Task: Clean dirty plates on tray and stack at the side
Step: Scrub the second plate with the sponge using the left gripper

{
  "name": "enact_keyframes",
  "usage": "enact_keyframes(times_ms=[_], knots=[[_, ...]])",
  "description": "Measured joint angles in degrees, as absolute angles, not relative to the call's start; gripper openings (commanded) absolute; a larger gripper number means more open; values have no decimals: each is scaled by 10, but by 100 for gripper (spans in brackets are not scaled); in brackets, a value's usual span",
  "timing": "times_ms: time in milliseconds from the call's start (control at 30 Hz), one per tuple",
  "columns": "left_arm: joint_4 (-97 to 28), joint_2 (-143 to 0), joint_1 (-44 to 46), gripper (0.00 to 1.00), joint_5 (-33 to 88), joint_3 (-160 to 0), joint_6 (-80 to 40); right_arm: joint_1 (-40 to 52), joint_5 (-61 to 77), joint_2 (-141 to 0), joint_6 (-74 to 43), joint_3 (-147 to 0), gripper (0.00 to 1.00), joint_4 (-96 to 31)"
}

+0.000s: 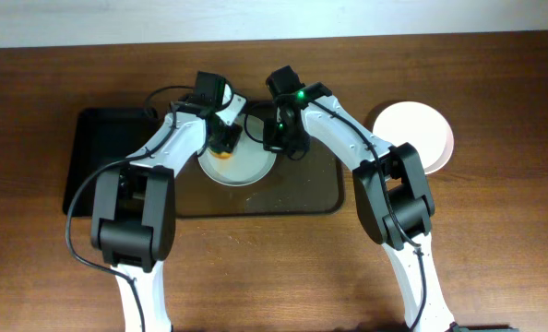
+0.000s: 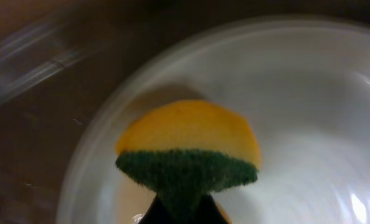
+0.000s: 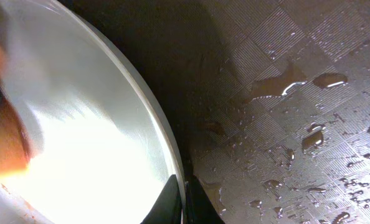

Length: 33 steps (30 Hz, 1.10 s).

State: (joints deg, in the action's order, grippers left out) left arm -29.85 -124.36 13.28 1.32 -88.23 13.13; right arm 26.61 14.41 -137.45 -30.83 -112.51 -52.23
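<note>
A white plate [image 1: 242, 168] lies on the dark brown tray [image 1: 315, 189] near its back edge. My left gripper [image 1: 223, 138] is shut on a yellow and green sponge [image 2: 188, 152] and presses it on the plate [image 2: 309, 118]. An orange smear shows on the plate under the sponge. My right gripper [image 1: 276, 138] is shut on the plate's right rim [image 3: 166, 146], one finger inside and one outside. The tray [image 3: 297, 112] is wet, with water drops. Another white plate [image 1: 412, 134] sits on the table to the right of the tray.
A black rectangular bin [image 1: 103, 161] stands at the left, against the tray. Both arms cross over the tray's back half. Black cables run behind the left wrist. The brown wooden table [image 1: 283, 277] surrounds the tray.
</note>
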Motion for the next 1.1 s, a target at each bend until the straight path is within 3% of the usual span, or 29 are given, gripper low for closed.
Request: enact_keyframes(times_ms=[200, 500, 767, 967, 1100], knots=[[-230, -1275, 140, 1, -61, -898, 69, 267, 145, -1376, -309, -1125, 4, -511], [-331, -1302, 189, 1, -319, -939, 18, 275, 152, -1376, -312, -1125, 4, -507], [-408, -1321, 198, 1, -373, -985, -81, 275, 152, -1376, -313, -1125, 4, -507], [-445, -1315, 151, 1, -205, -1006, -140, 275, 154, -1376, -313, -1126, 4, -507], [-462, -1308, 72, 1, 40, -1013, -102, 275, 153, -1377, -313, -1126, 4, -512]])
